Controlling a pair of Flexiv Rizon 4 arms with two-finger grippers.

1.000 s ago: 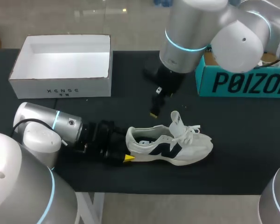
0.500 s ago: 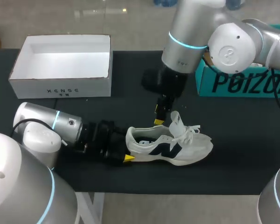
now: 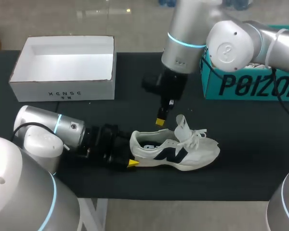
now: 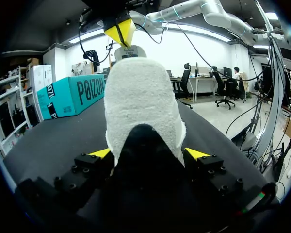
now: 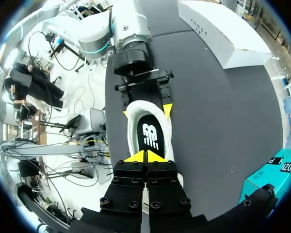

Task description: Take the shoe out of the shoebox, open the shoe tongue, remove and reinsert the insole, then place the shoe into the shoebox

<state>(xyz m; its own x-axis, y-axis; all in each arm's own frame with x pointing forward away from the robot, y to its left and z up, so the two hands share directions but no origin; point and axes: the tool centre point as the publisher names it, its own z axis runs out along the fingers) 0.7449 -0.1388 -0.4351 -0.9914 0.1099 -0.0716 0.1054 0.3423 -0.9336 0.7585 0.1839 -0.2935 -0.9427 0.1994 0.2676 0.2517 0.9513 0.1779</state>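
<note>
two arms [image 3: 53, 129], left hand [image 4: 148, 154] clamping shoe [image 3: 185, 153], right hand [image 3: 160, 121] pinched above

Toe of the shoe [image 5: 150, 136] behind the right hand [image 5: 145, 156] in its wrist view; teal box [image 3: 250, 84] partly off head view.

The shoe [image 3: 176, 149] lies before the shoebox [image 3: 62, 89], left gripper [image 4: 148, 153] at its heel, right gripper [image 3: 160, 121] seemingly above.
</note>
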